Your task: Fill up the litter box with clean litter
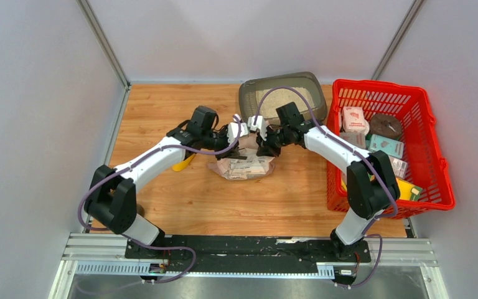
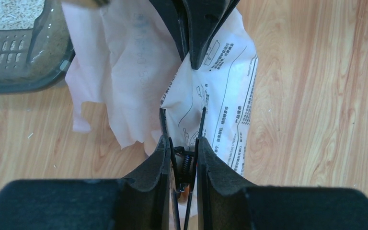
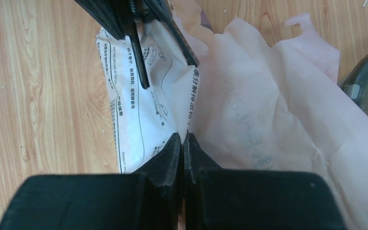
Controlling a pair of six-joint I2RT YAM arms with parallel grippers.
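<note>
Two grippers are being used on litter bag [image 1: 244, 167], frame centre: paper edge is being pinched by right gripper [image 3: 183, 139], spring clip [image 2: 184, 163] squeezed by left gripper [image 2: 181, 143], likely for sealing; litter box [image 1: 244, 99] with clean litter [image 1: 283, 98], upper centre.

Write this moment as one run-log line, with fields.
left hand: shut on black spring clip at printed white paper bag | right hand: shut on bag | dark grey plastic litter box: holds some pale beige litter
</note>
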